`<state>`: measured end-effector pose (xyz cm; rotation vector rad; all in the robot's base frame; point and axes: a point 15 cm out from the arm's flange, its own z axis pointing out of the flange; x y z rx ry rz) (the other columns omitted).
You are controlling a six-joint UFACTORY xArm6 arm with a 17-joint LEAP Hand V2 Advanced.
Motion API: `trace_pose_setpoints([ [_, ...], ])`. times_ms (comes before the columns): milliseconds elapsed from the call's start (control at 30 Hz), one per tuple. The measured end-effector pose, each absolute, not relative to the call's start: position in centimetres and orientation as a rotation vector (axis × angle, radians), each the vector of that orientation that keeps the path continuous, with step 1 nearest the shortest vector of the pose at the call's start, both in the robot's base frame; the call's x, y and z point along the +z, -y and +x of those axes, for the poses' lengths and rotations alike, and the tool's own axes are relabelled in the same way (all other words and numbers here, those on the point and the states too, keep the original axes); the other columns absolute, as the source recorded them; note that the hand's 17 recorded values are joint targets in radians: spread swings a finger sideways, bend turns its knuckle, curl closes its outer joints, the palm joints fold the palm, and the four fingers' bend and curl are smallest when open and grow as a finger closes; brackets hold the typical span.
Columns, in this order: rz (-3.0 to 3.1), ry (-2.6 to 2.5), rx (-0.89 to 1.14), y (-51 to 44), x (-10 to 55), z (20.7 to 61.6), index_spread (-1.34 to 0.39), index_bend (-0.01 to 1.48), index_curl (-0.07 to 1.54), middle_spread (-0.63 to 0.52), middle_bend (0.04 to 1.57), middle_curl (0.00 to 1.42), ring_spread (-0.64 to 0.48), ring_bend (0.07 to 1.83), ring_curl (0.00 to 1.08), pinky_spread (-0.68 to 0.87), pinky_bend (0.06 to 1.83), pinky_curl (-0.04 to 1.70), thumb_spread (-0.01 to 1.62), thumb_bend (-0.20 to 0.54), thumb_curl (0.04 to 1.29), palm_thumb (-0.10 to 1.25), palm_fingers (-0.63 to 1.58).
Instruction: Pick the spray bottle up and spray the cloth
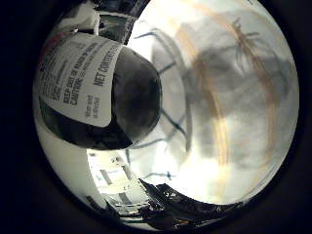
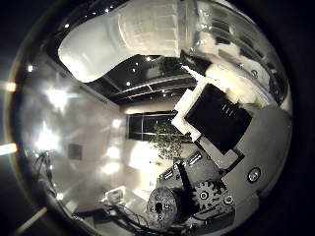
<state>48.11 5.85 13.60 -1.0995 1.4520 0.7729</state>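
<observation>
Little-finger view: spray bottle [image 1: 102, 92] close to palm, above checked cloth [image 1: 229, 112].

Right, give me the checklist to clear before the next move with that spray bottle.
1. Spray bottle close to the palm: ok, it fills much of the little finger side view.
2. Cloth in sight: ok, the checked cloth lies spread out beyond the bottle.
3. Nozzle aimed at the cloth: cannot tell, only the bottle's dark body and label show.
4. Bottle secured in the robot hand: cannot tell, no contact is visible in either view.
5. Bottle lifted clear of its support: ok, its base shows clear of the table.
</observation>
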Motion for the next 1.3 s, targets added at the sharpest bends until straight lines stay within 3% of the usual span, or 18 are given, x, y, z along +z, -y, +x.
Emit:
trace_pose_setpoints([
  [700,-1.807,-1.304,0.677,-9.5,26.0,47.1,-0.16,1.21,0.66,-0.06,1.36,0.59,-0.15,1.48,0.58,-0.15,1.06,1.25,0.98,-0.014,0.68,1.08,1.20],
  [1100,-2.303,-1.286,0.684,-15.7,27.4,44.8,-0.16,1.21,0.65,-0.06,1.35,0.58,-0.15,1.48,0.58,-0.17,0.99,1.36,0.98,-0.014,0.70,1.08,1.21],
  [1300,-2.510,-1.254,0.797,-19.1,27.2,43.6,-0.16,1.21,0.65,-0.06,1.35,0.58,-0.15,1.48,0.58,-0.17,0.98,1.38,0.98,-0.015,0.70,1.06,1.21],
])
